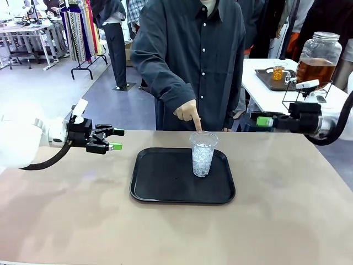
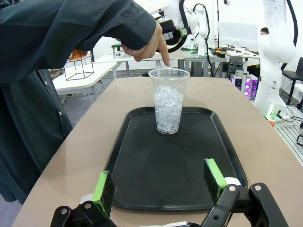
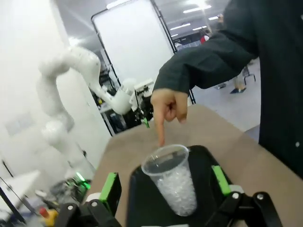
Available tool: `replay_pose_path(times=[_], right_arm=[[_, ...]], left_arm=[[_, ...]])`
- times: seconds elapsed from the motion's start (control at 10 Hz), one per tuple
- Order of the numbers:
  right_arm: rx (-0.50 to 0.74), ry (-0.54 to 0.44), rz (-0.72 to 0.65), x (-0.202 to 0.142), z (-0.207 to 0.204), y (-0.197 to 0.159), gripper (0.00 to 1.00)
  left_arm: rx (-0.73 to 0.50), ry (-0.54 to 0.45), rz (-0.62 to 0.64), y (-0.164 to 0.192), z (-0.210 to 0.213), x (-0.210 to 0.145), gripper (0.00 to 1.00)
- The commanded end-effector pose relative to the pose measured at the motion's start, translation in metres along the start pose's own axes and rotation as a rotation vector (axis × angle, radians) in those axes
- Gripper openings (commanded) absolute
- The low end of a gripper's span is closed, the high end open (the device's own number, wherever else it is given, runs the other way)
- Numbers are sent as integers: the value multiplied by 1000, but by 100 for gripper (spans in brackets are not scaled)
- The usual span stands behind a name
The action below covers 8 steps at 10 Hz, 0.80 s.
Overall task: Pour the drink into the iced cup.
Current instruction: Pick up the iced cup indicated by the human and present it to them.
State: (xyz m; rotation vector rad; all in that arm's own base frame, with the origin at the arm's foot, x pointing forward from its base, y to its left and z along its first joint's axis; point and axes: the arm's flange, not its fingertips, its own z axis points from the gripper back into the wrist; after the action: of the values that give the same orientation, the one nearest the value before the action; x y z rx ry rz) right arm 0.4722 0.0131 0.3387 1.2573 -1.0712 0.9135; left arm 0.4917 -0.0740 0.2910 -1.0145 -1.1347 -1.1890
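Note:
A clear plastic iced cup [image 1: 203, 154] stands upright at the far right of a black tray [image 1: 165, 190]. A person's hand [image 1: 189, 112] points a finger down at its rim. The amber drink [image 1: 315, 70] fills a large glass jar with a metal lid on a white side table at the back right. My left gripper [image 1: 116, 139] hovers open left of the tray, and in its wrist view the cup [image 2: 168, 101] stands beyond its gripper [image 2: 159, 179]. My right gripper [image 1: 259, 118] hovers open right of the cup; its wrist view shows the cup [image 3: 173, 179] close ahead of its gripper [image 3: 164, 183].
A dark tray [image 1: 273, 80] with a small glass of amber liquid sits on the side table [image 1: 265, 94] beside the jar, which rests on a black wire stand [image 1: 300, 96]. The person [image 1: 193, 61] stands at the table's far edge. Bare tabletop [image 1: 176, 237] lies in front of the tray.

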Motion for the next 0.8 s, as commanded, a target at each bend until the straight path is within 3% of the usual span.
replay_pose_path(times=[0.0, 0.3, 0.7], right_arm=[[-21, 16, 149, -32, -14, -5, 100], [15, 4, 266, -63, -31, -13, 100], [38, 10, 217, -74, -30, -11, 100]], left_arm=[[3, 5, 9, 1, -1, 2, 100], [3, 5, 9, 1, -1, 2, 100], [3, 5, 9, 1, -1, 2, 100]])
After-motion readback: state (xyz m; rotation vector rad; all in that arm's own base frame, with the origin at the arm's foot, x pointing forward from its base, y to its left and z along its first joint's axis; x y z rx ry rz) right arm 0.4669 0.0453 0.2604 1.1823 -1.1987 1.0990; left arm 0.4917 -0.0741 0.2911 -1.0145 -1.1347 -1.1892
